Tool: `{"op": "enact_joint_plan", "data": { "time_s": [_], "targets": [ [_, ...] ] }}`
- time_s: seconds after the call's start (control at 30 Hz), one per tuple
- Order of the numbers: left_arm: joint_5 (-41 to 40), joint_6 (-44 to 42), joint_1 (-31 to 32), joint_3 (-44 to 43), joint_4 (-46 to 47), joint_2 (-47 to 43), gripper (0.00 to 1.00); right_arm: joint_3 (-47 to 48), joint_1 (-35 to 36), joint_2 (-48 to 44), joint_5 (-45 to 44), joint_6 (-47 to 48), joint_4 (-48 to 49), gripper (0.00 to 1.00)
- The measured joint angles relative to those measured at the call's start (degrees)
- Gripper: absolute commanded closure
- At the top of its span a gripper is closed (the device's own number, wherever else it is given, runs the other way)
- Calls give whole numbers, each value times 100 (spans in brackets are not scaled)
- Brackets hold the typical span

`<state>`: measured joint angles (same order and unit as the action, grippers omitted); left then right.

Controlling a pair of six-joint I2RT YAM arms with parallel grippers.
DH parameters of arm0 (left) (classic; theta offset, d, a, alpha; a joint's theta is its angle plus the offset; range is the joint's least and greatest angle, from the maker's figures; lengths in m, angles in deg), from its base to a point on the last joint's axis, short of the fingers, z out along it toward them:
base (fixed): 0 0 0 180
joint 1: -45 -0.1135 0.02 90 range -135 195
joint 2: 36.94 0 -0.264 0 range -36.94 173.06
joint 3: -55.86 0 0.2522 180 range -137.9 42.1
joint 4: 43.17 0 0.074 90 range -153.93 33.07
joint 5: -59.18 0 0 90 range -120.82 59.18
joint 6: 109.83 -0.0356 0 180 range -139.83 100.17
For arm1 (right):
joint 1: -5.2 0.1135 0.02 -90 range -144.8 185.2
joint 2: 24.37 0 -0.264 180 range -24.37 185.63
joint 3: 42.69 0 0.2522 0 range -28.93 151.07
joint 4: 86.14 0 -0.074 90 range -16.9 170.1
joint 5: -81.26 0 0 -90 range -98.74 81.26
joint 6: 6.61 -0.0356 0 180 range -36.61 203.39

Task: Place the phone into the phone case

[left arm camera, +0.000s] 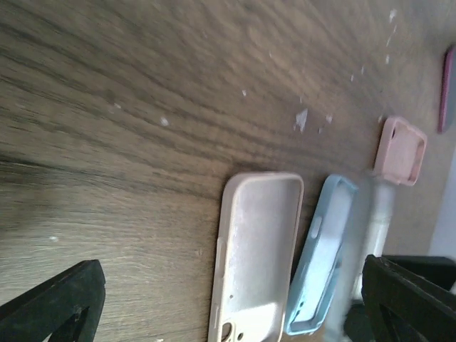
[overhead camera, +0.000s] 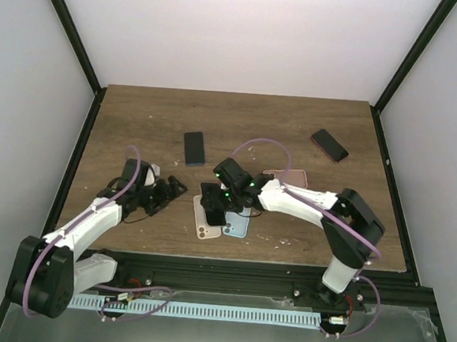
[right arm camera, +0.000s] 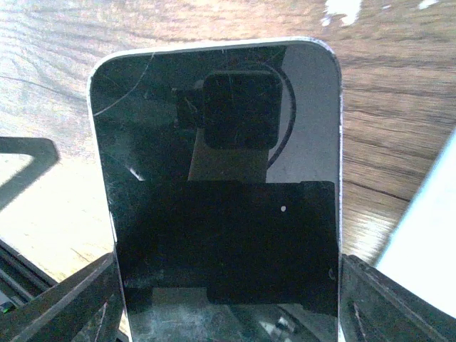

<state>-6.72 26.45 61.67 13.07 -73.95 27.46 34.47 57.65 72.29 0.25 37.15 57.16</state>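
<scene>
Top: my right gripper (overhead camera: 220, 200) pinches the phone (overhead camera: 211, 204) over the cream case (overhead camera: 203, 226). It's not seated, so insertion is all left to do. Long axis runs roughly near-far, about in line with the case. My left gripper (overhead camera: 172, 188) sits just beside. Left wrist: jaws spread wide, empty; case lies open side up, vacant. Right wrist: screen faces camera, free end points away from wrist.

Glossy scratched glass phone (right arm camera: 224, 192), matt grained wooden table (overhead camera: 241, 116)
</scene>
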Motion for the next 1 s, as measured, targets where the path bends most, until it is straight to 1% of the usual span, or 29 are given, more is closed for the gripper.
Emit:
{"op": "enact_joint_plan", "data": {
  "time_s": [0.13,0.2,0.27,0.4,0.6,0.7,0.83,0.93,1.0],
  "targets": [
    [151,-83,-570,-52,-302,-302,0,267,149,492,105,33,85,32],
    [166,-149,-699,-109,-444,-407,0,400,225,697,155,33,98,33],
    [166,-195,-728,-155,-538,-511,1,533,291,896,197,33,109,33],
    [170,-249,-739,-160,-627,-660,6,717,372,1176,212,31,92,33],
    [212,-291,-739,-136,-614,-726,14,739,396,1196,94,17,-66,32],
    [260,-299,-743,-79,-592,-723,16,739,407,1196,33,-11,-142,32],
    [321,-299,-741,11,-542,-713,19,739,444,1196,-11,-151,-186,29],
    [363,-293,-741,70,-487,-684,22,739,494,1196,-66,-286,-216,28],
    [409,-275,-743,129,-424,-656,24,739,531,1193,-107,-389,-227,26]
  ]
}}
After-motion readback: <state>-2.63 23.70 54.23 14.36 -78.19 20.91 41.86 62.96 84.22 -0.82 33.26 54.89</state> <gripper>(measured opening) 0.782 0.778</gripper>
